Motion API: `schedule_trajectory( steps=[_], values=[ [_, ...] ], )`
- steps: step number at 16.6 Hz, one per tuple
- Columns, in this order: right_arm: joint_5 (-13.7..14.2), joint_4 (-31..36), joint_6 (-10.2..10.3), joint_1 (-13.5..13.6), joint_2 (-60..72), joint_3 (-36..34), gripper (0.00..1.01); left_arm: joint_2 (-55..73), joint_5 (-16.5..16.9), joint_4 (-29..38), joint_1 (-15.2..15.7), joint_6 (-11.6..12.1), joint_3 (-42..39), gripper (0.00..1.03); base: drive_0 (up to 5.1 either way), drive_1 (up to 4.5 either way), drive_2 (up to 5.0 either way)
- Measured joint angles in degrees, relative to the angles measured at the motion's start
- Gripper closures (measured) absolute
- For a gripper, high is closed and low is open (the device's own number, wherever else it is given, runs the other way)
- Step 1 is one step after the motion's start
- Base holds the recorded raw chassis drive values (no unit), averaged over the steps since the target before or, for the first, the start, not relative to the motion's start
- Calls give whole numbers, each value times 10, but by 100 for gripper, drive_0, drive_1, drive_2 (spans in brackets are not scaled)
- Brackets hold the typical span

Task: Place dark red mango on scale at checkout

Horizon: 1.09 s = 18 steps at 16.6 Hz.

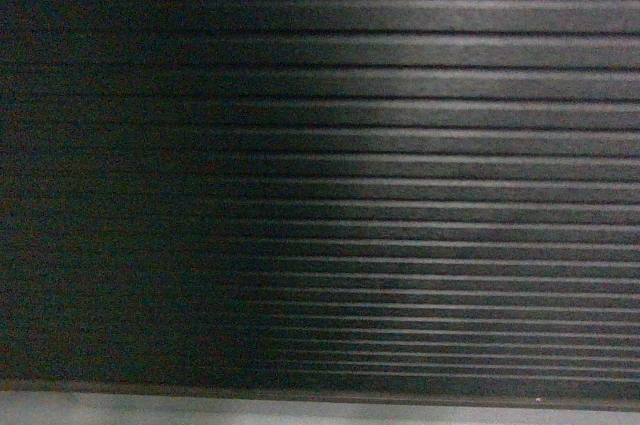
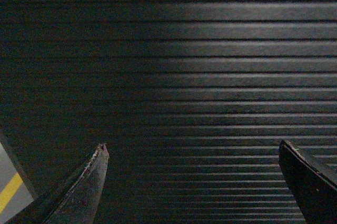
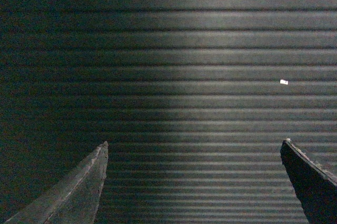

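The checkout's black ribbed front point(image 1: 400, 195) fills the head view at close range. The same ribbed panel point(image 2: 200, 76) fills the left wrist view, and again the ribbed panel point(image 3: 200, 87) fills the right wrist view. My left gripper point(image 2: 192, 147) is open, its dark fingers wide apart with nothing between them. My right gripper point(image 3: 194, 145) is open and empty too, facing the ribs. The dark red mango and the scale are out of view. Neither gripper shows in the head view.
A grey strip point(image 1: 300, 410) runs along the bottom of the head view below the ribbed front. A patch of grey floor with a yellow line point(image 2: 9, 192) shows at the lower left of the left wrist view. A small white speck point(image 3: 284, 81) sits on the ribs.
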Motion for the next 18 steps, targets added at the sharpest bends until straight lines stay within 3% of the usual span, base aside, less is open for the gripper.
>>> schedule_trajectory(
  steps=[18],
  values=[
    [0,1,0,0,0,0,3,0,1,1,0,6,0,5,0,0,0]
  ],
)
